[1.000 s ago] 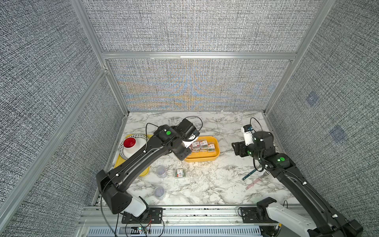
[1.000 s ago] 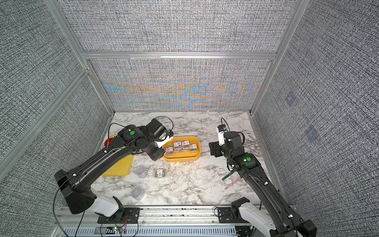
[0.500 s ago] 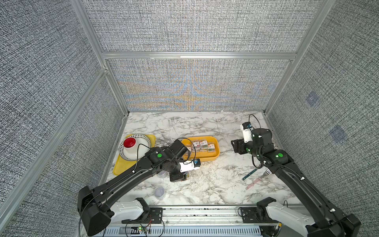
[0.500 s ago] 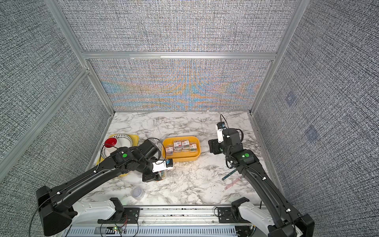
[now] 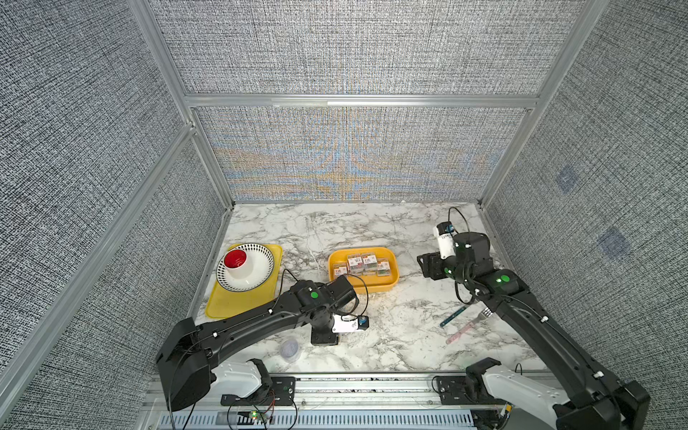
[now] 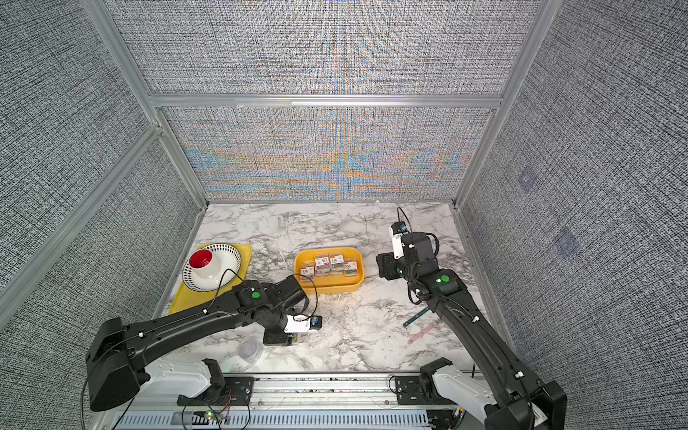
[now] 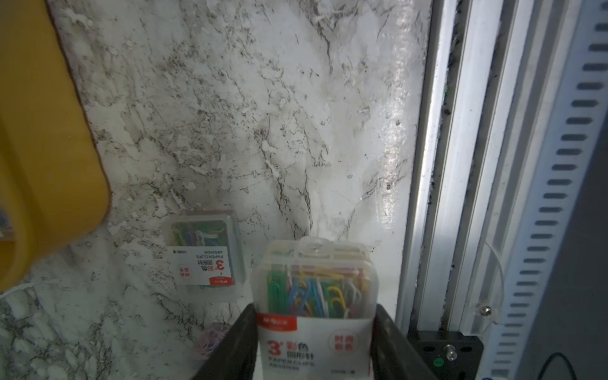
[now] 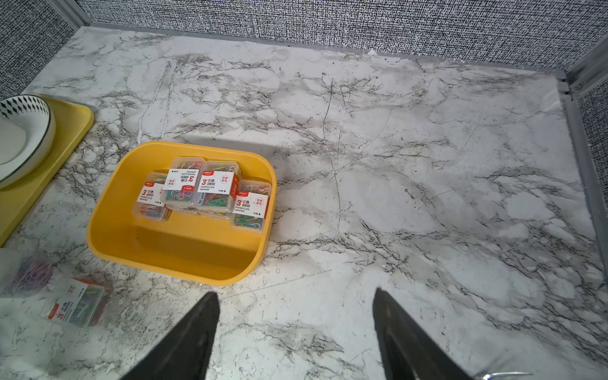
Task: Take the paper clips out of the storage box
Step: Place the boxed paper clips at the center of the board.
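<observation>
Marble table (image 5: pixel 372 231): storage box (image 5: pixel 372 287), yellow tray (image 5: pixel 238 303), clip case (image 7: pixel 205 260), round tub (image 5: pixel 289 349).

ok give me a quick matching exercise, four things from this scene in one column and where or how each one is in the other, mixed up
Things:
1. left gripper
2. right gripper
3. storage box
4. patterned bowl

States:
a. sits on the flat yellow tray
b. open, holding nothing
c. has paper clip cases inside
d. shut on a paper clip case

Pairs: 1-d, 2-b, 3-c, 4-a
</observation>
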Robot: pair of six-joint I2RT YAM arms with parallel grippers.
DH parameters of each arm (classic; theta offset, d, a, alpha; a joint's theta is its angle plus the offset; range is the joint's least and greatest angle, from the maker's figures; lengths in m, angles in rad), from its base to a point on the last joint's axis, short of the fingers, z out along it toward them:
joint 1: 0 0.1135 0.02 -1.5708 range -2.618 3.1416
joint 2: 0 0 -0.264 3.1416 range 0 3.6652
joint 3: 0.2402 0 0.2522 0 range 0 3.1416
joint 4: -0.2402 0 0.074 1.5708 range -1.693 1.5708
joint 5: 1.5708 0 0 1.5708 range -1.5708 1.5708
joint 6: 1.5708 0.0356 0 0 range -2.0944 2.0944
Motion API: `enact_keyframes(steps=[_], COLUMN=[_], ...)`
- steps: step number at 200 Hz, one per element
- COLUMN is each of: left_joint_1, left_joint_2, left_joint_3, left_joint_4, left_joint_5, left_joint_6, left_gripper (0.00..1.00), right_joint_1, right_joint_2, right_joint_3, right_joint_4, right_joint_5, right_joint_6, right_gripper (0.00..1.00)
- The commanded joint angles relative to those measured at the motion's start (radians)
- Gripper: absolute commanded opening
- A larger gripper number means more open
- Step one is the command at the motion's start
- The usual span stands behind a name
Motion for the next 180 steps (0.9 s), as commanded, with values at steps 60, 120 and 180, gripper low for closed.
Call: enact_keyframes(steps=[60, 120, 180], left_joint_1=[-0.021, -0.029, -0.051], left_joint_2=[0.103, 0.136, 0.111], left_joint_3=[-0.076, -0.076, -0.130], left_joint_4=[0.170, 0.150, 0.174], left_joint_5=[-0.074, -0.110, -0.101], left_joint_6=[-0.029, -0.099, -0.152], left_gripper=[0.46, 0.46, 0.46], right_joint_1=[0.001, 0.001, 0.000], right_joint_2=[0.005, 0.016, 0.031], right_joint_3=[-0.001, 0.001, -0.002], right_joint_4=[0.036, 0.043, 0.052], right_joint_5=[0.006, 0.006, 0.003], right_joint_6=[0.006, 0.003, 0.003], right_gripper=[0.77, 0.77, 0.77])
